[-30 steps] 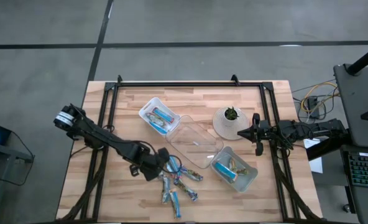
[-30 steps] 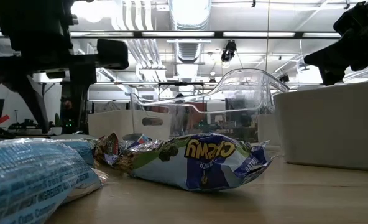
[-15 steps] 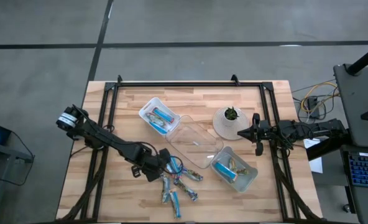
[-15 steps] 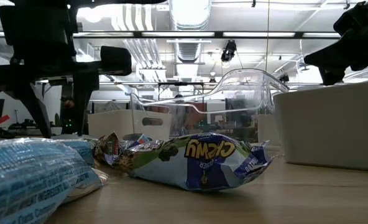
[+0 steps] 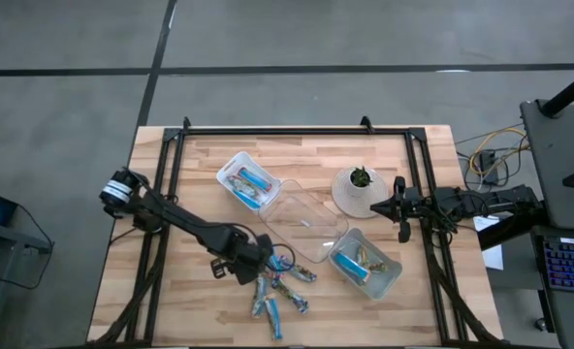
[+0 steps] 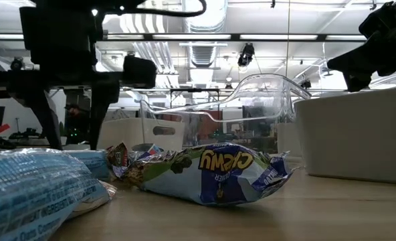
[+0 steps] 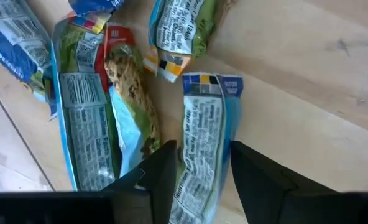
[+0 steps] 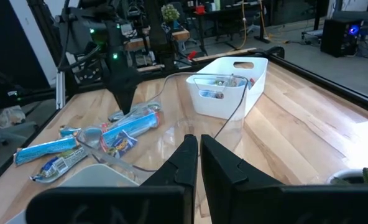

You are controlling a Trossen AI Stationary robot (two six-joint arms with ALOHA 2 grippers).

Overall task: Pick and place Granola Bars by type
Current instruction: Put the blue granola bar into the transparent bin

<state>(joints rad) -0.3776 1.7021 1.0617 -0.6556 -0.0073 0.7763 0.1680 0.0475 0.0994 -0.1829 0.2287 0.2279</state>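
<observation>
Wood-plank tabletop framed in black rail is your workspace, with grey floor around it and a busy lab visible beyond in the low view. Your left gripper point(image 5: 251, 269) is down over the loose pile of granola bars point(image 5: 279, 288) at the near middle of the table, its fingers point(image 7: 162, 171) parted and straddling the end of one silvery-blue bar point(image 7: 204, 146) that lies flat on the wood; nothing is clamped yet, and the fingers look set just wide enough to take that bar across its width. Beside it lie a greenish-tan bar point(image 7: 84, 118) and another green one point(image 7: 183, 28), close enough that a careless close could snag a neighbour's wrapper edge, so keep the approach centred. Sorted bars already sit in two white bins: the left bin point(image 5: 228, 171) behind the pile holds blue-wrapped ones, and the right bin point(image 5: 392, 281) toward your right side holds a mix of blue and tan. Between them a clear plastic tray point(image 5: 302, 225) rests at an angle, seemingly empty, probably waiting for a third type. Your right gripper point(image 5: 400, 211) is parked well away at the table's right edge just beside the small potted plant point(image 5: 360, 178), its fingers point(image 8: 183, 163) pressed together on nothing, leaving the pile to the left arm. By my reading you are mid-task, with most bars unsorted.
</observation>
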